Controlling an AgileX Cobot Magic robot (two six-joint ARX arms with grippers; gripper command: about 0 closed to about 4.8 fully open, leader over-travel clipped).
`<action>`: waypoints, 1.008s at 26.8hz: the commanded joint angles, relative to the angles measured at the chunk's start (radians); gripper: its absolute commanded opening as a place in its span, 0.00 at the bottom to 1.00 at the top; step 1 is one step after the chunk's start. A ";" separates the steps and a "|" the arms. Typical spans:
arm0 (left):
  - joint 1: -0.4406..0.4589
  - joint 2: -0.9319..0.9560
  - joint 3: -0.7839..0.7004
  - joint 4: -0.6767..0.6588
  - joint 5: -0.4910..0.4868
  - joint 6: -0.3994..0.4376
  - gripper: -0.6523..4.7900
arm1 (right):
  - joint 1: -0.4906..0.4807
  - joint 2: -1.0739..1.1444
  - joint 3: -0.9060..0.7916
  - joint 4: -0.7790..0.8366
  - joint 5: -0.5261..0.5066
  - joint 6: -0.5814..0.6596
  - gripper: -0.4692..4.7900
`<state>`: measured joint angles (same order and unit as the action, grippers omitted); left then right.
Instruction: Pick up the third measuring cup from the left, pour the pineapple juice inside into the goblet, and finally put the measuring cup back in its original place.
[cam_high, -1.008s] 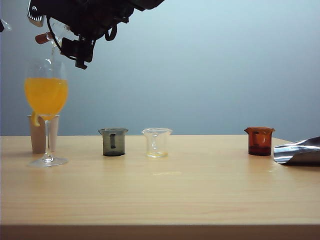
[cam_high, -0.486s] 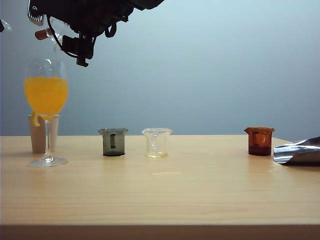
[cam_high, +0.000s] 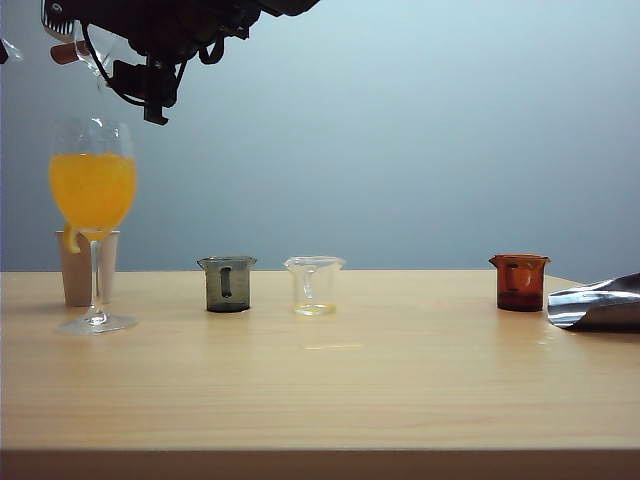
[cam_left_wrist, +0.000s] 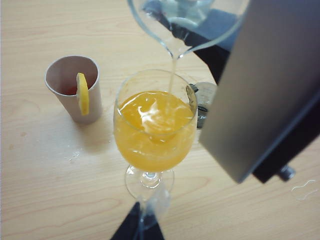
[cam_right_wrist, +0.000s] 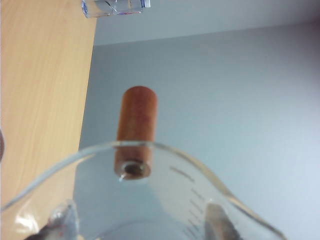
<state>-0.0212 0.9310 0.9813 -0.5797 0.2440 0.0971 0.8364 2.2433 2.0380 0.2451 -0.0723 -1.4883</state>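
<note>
- Both fingers of the right gripper (cam_high: 95, 50) clasp the tilted third measuring cup (cam_right_wrist: 145, 200), high above the goblet (cam_high: 93, 190).
- A thin stream of pineapple juice (cam_left_wrist: 172, 75) falls into the goblet.
- Left gripper (cam_left_wrist: 139, 227): jaws shut, holding nothing.

Gap betw clear beaker (cam_high: 314, 285); amber cup (cam_high: 519, 281).

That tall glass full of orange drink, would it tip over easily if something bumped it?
Probably yes. The goblet carries a nearly full bowl on a thin stem over a small foot, so it looks top-heavy. It appears to be thin glass, likely fragile, and a nudge near the rim would probably spill.
</note>
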 joint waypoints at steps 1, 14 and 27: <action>0.000 -0.002 0.004 0.013 0.004 0.000 0.11 | 0.006 -0.011 0.009 0.029 0.003 -0.046 0.40; 0.000 -0.002 0.004 0.013 0.004 0.000 0.11 | 0.007 -0.011 0.009 0.029 0.003 -0.119 0.40; 0.000 -0.002 0.004 0.013 0.004 0.000 0.11 | 0.007 -0.011 0.009 0.020 0.007 -0.306 0.40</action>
<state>-0.0208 0.9310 0.9813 -0.5797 0.2440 0.0971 0.8379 2.2433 2.0384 0.2459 -0.0723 -1.7630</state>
